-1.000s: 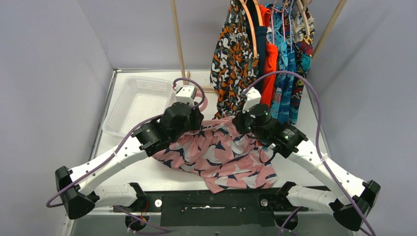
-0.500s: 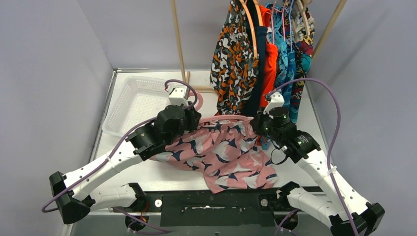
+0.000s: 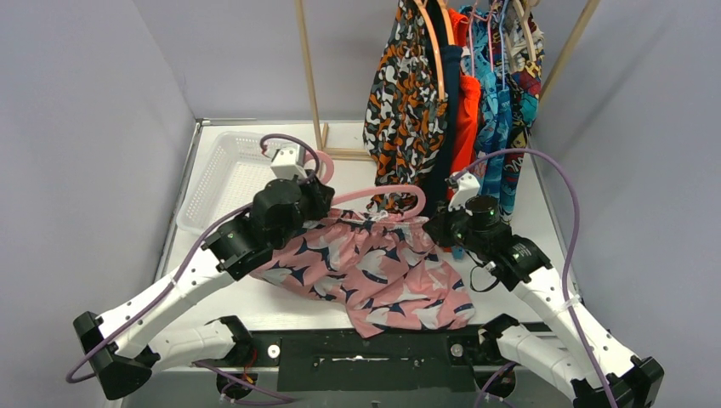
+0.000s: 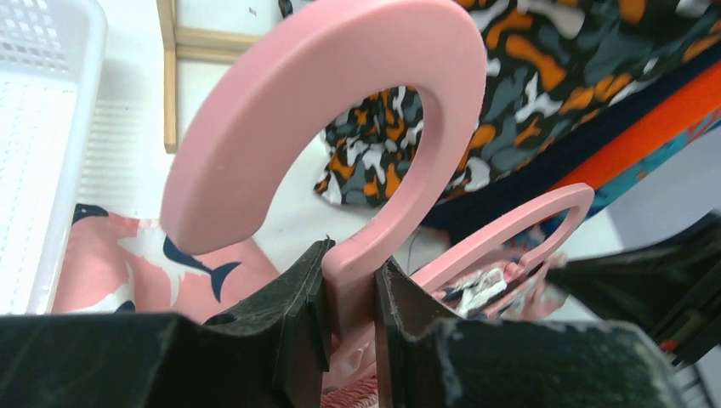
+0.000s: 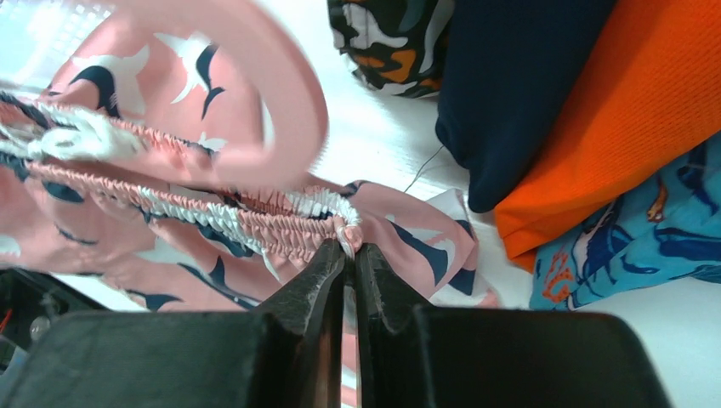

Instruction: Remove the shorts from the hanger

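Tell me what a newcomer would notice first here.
The pink printed shorts sprawl mid-table between both arms. The left gripper has its jaws shut on the neck of the pink hanger; the right gripper pinches the waistband. Behind, more bright shorts hang on a rack.

L gripper (image 4: 350, 274) jaws pinch pink hanger (image 4: 340, 110) neck; pink shorts (image 4: 106, 251) below.

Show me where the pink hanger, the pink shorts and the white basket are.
pink hanger (image 4: 255, 110), left wrist view, on the curve of its hook.
pink shorts (image 3: 383, 272), top external view, on the middle of the fabric.
white basket (image 3: 229, 183), top external view, on its bare mesh floor.
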